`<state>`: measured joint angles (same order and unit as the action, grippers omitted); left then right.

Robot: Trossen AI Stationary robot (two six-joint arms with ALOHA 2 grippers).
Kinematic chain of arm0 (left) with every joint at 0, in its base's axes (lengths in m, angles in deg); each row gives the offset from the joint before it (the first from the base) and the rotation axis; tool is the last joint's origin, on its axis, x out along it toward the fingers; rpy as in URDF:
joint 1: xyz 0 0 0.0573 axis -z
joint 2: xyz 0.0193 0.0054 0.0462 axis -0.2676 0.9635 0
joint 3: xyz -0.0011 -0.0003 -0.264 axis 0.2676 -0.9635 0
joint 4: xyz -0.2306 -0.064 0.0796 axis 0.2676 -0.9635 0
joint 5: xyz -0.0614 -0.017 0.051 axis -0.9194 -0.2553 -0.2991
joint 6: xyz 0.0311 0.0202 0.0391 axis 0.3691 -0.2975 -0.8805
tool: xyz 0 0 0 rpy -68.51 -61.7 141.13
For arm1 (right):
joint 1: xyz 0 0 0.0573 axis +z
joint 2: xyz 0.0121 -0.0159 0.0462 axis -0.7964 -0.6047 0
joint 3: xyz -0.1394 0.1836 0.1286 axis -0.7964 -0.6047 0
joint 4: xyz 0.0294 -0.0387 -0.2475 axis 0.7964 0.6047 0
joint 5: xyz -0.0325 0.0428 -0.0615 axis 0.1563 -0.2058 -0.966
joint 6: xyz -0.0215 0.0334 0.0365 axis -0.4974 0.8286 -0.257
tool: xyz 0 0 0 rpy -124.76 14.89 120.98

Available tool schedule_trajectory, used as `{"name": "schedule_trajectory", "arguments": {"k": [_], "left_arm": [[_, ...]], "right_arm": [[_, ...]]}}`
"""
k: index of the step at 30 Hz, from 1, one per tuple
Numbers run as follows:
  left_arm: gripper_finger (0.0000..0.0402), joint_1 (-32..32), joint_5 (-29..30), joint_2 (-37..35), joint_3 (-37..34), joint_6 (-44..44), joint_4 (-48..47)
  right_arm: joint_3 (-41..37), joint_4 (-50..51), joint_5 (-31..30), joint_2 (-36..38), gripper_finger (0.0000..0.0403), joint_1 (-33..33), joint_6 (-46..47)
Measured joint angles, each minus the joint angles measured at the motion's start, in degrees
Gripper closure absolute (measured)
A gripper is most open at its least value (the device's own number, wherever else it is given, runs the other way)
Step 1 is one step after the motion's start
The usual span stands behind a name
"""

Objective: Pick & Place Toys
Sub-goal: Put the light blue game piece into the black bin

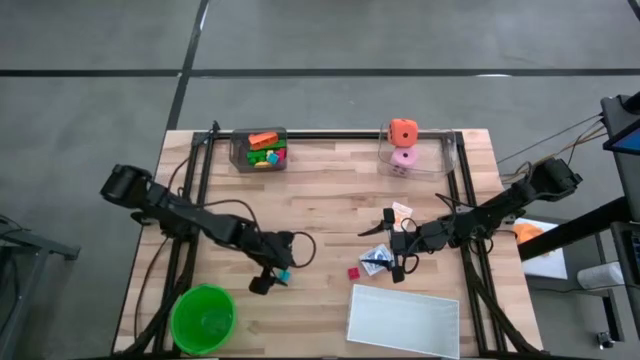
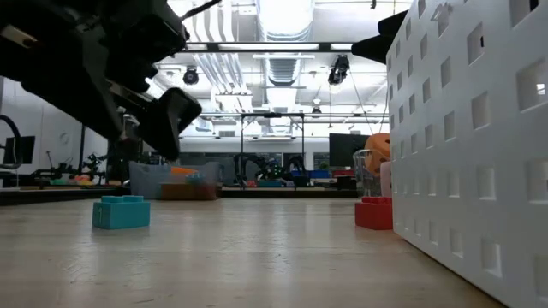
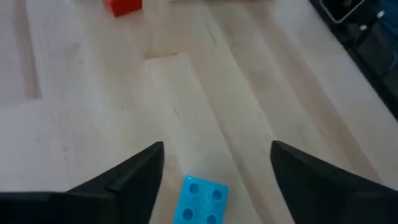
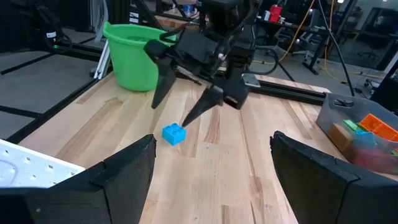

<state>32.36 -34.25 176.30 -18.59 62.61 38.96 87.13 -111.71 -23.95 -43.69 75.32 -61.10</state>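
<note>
A: From the high view, where do we place the left gripper (image 1: pixel 272 280)?

B: We place it low on the wooden table (image 1: pixel 330 190), above the teal brick (image 1: pixel 284 274), with the round green bowl (image 1: pixel 203 318) near it toward the table's corner. We see the right gripper (image 1: pixel 398 262) just beside the white tray (image 1: pixel 404 320), near a small red cube (image 1: pixel 354 272) and some printed cards (image 1: pixel 377 258). At the far edge we note a clear bin of mixed toys (image 1: pixel 259 150) and a second clear bin (image 1: pixel 414 155) holding the orange holed cube (image 1: pixel 403 131) and the pink die (image 1: pixel 403 159).

A: What do we read in the low view?

B: The teal brick (image 2: pixel 121 211) rests flat on the table, and the left gripper (image 2: pixel 167 115) hangs above it, apart from it. The red cube (image 2: pixel 374 213) sits just beside the perforated wall of the white tray (image 2: pixel 471 145), which blocks the whole right side.

A: And the left wrist view?

B: We see the left fingers (image 3: pixel 130 180) spread wide, with the teal brick (image 3: pixel 201 199) lying between them and touching neither. The red cube (image 3: pixel 124 6) lies well apart.

A: And the right wrist view?

B: We see the right fingers (image 4: pixel 124 171) wide apart and holding nothing. Ahead, the left gripper (image 4: pixel 177 112) points down with spread fingers at the teal brick (image 4: pixel 174 133); the green bowl (image 4: pixel 135 55) stands behind it, and the toy bin (image 4: pixel 360 130) off to one side.
</note>
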Motion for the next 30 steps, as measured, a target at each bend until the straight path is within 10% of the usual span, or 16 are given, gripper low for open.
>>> {"name": "schedule_trajectory", "arguments": {"k": [7, 30], "left_arm": [[0.0009, 0.1, 0.41, 2.56, 1.52, -0.3, -3.21], [0.009, 1.12, 2.16, 2.76, 1.48, -2.21, -4.24]], "right_arm": [[0.0, 0.11, 0.0, 0.0, 0.009, 0.01, 0.07], [0.0, 0.17, 0.0, 0.0, 0.009, 0.0, 0.18]]}}
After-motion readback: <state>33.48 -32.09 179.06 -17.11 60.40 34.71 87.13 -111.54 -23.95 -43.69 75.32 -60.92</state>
